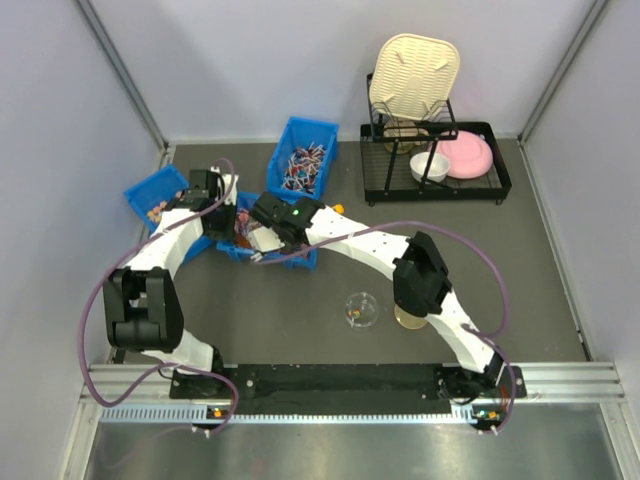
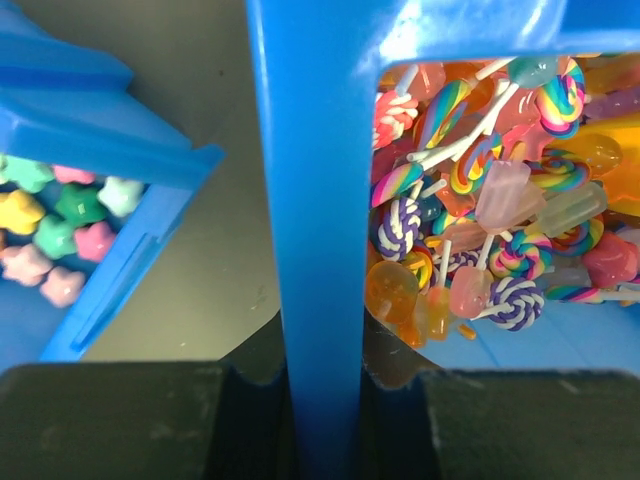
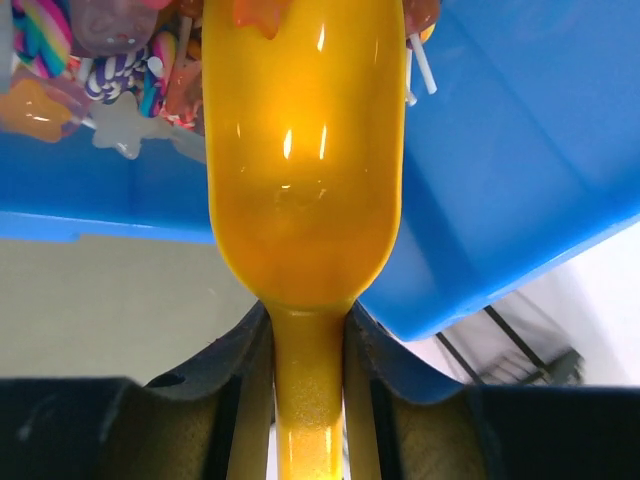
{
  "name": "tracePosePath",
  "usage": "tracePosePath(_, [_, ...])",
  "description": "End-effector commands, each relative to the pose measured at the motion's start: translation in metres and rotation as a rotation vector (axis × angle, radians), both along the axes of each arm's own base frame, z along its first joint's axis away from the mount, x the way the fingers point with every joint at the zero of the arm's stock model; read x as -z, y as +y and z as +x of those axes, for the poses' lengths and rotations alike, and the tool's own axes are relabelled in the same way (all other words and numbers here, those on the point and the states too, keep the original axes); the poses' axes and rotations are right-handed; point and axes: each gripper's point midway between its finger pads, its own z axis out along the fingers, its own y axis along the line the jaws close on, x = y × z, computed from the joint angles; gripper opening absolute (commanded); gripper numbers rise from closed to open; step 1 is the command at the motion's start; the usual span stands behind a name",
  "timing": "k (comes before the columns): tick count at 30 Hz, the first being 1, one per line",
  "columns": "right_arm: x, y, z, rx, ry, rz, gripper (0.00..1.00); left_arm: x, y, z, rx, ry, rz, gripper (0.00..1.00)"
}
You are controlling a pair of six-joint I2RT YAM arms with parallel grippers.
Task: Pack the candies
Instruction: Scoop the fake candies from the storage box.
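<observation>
Now | left tool (image 2: 322, 405) pinching blue bin wall (image 2: 312, 200) | right tool (image 3: 308, 405) pinching yellow scoop (image 3: 300, 150) among candies (image 2: 480, 210)

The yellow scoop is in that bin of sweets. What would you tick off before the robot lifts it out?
1. Right hand shut on the yellow scoop at its handle: ok.
2. Left hand clamped on the wall of the bin, steadying it: ok.
3. Scoop's bowl inside the bin, among the candies: ok.
4. Candies loaded in the scoop: cannot tell, as its tip runs out of the right wrist view.
5. Clear dish upright on the table, with nothing covering it: ok.
</observation>
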Motion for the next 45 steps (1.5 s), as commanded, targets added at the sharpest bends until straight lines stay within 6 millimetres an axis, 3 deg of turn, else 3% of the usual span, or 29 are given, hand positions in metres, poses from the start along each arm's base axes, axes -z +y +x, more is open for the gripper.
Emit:
tracePosePath(1, [0.04,0.04,-0.021,-0.002,0.201,0.17,0.0,-0.078,-0.047,0.032,0.104,-0.256,-0.151,0.0])
tracePosePath(8, [0.061,0.081,-0.024,0.026,0.256,0.367,0.0,-0.082,-0.066,0.027,0.21,-0.245,-0.188,0.0])
tracePosePath(13, [0.061,0.1,-0.045,0.029,0.355,0.476,0.0,-0.086,-0.072,0.02,0.263,-0.26,-0.211,0.0])
tracePosePath(17, [0.057,0.099,-0.052,0.066,0.396,0.514,0.0,-0.087,-0.076,0.013,0.295,-0.267,-0.228,0.0])
tracePosePath(21, [0.054,0.081,-0.04,0.15,0.308,0.49,0.0,-0.09,-0.077,0.01,0.308,-0.279,-0.23,0.0])
tracePosePath(24, [0.057,0.071,-0.05,0.174,0.393,0.51,0.0,-0.089,-0.076,0.006,0.317,-0.265,-0.224,0.0])
tracePosePath(25, [0.045,0.07,-0.055,0.166,0.416,0.54,0.0,-0.089,-0.077,0.004,0.328,-0.261,-0.227,0.0])
tracePosePath(26, [0.048,0.066,-0.059,0.182,0.437,0.541,0.0,-0.09,-0.077,0.002,0.334,-0.26,-0.224,0.0])
tracePosePath(28, [0.047,0.068,-0.066,0.179,0.472,0.556,0.0,-0.089,-0.077,-0.001,0.342,-0.259,-0.23,0.0])
tracePosePath(33, [0.053,0.079,-0.059,0.19,0.45,0.56,0.0,-0.093,-0.083,-0.006,0.362,-0.267,-0.263,0.0])
tracePosePath(40, [0.046,0.103,-0.056,0.235,0.46,0.675,0.0,-0.095,-0.084,-0.01,0.356,-0.29,-0.278,0.0])
tracePosePath(43, [0.042,0.101,-0.056,0.246,0.445,0.724,0.0,-0.094,-0.082,-0.011,0.34,-0.301,-0.286,0.0])
tracePosePath(44, [0.039,0.099,-0.055,0.247,0.437,0.737,0.0,-0.094,-0.08,-0.009,0.33,-0.311,-0.286,0.0])
tracePosePath(45, [0.021,0.096,-0.055,0.235,0.423,0.777,0.0,-0.092,-0.079,-0.01,0.325,-0.307,-0.288,0.0])
